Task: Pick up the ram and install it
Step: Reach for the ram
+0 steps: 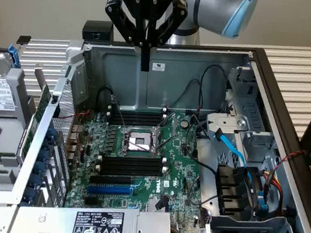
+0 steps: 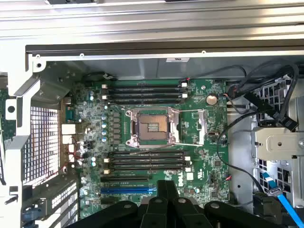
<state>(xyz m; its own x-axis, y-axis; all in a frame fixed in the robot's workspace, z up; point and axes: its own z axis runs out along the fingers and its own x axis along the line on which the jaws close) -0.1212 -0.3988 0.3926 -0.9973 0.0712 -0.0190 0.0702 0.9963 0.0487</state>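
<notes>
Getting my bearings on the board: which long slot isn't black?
The blue slot; it lies beside a black slot, and every other long slot is black too.

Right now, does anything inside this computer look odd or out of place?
The CPU socket stands uncovered, with its thin retention levers swung out across the motherboard instead of latched. The black memory slots beside it look empty.

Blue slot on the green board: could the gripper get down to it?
Probably yes: the case lies open, nothing covers the blue slot, and the shut gripper hangs above the board.
</notes>
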